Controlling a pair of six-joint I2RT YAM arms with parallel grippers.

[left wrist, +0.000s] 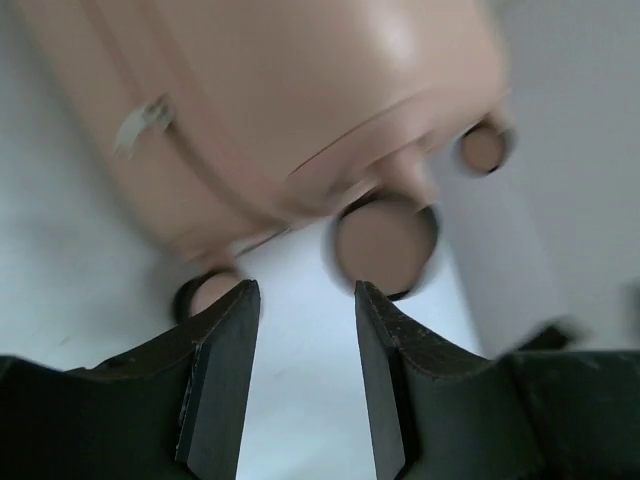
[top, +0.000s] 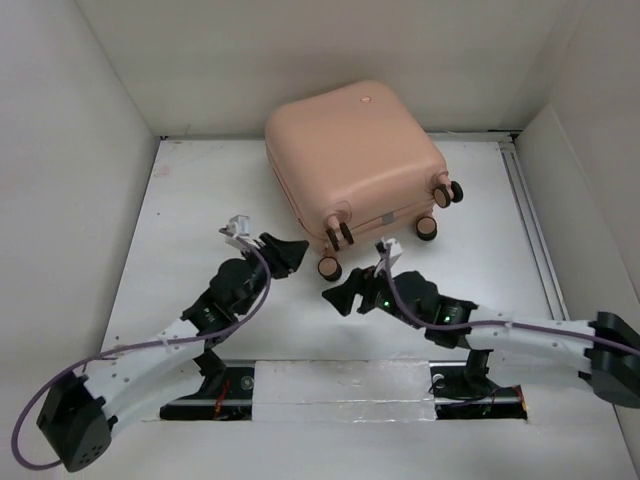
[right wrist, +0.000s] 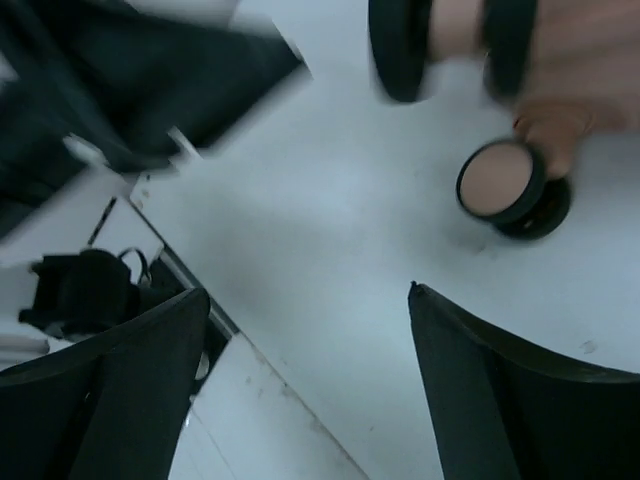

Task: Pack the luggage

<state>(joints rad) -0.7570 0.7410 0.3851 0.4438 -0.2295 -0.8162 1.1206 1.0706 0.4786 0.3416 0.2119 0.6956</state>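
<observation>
The black two-finger left gripper is partly open and empty. The right gripper is spread wide, holding nothing. Just beyond both, the closed salmon-pink hard-shell suitcase lies on the white table, its wheels toward the arms.

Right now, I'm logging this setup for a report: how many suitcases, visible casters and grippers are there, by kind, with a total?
Salmon-pink suitcase: 1
Casters on it: 4
Grippers, left gripper and right gripper, both open: 2
Total: 7
</observation>
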